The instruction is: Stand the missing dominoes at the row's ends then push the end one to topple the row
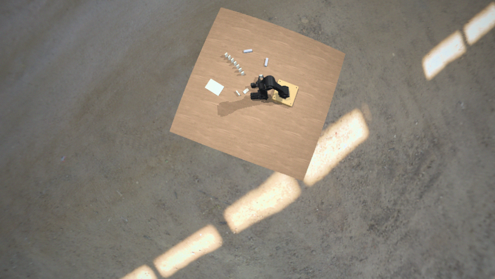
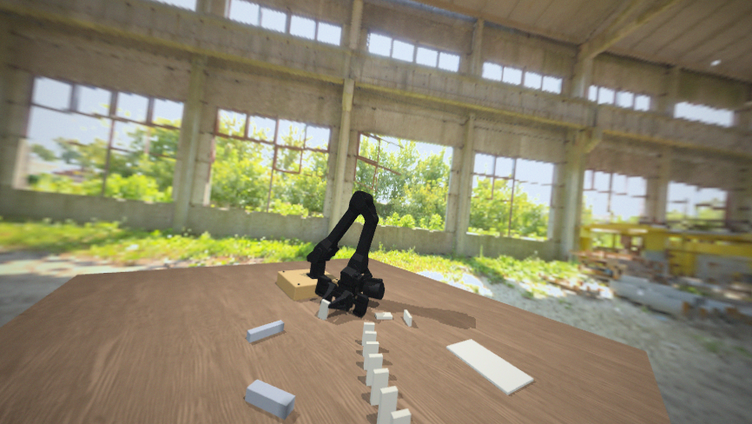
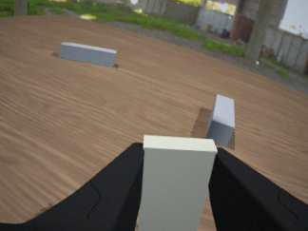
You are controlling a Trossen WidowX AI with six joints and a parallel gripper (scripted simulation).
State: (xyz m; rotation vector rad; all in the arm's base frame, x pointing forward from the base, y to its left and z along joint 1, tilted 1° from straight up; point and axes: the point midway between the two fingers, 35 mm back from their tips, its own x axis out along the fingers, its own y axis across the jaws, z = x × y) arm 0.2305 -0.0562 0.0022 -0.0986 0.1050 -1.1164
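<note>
My gripper (image 3: 177, 156) is shut on a white domino (image 3: 177, 182) (image 2: 323, 309) (image 1: 260, 76), held roughly upright between the fingertips, low by the arm's base. Whether its foot touches the table cannot be told. A slanting row of several standing white dominoes (image 1: 235, 63) (image 2: 374, 362) is left of the gripper in the top view. Two more dominoes are off the row, below its near end there: one lies flat (image 1: 246, 91) (image 2: 384, 315), and the other (image 1: 238, 93) (image 2: 407, 318) rests on a narrow side.
Two grey-blue blocks lie on the table: one (image 1: 266, 62) (image 2: 266, 330) (image 3: 222, 120) nearer the arm, another (image 1: 247, 51) (image 2: 269, 398) (image 3: 87, 54) farther off. A flat white plate (image 1: 214, 87) (image 2: 489, 365) lies across the row from them. The arm stands on a yellow base board (image 1: 293, 95) (image 2: 294, 287).
</note>
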